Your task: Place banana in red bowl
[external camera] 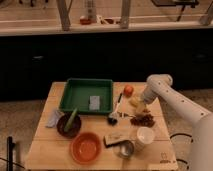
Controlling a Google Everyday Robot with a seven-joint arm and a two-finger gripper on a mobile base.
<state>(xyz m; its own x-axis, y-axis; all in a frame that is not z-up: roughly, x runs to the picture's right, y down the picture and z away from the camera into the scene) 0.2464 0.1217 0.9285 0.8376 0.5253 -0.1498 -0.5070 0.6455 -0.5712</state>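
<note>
Red bowl [86,147] at front left of table [46,149], well apart from banana [135,101] at far right, just beside round orange fruit [129,90]. Gripper [142,106] down at banana (grip state impossible to tell). Likely trouble: weak hold dropping it mid-carry, or clipping white cup [145,135] on the way across.

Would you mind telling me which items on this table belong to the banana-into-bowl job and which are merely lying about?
Job: banana, red bowl, gripper close by the banana.
Lying about: green tray, dark bowl with green vegetable, round orange fruit, white cup.
</note>
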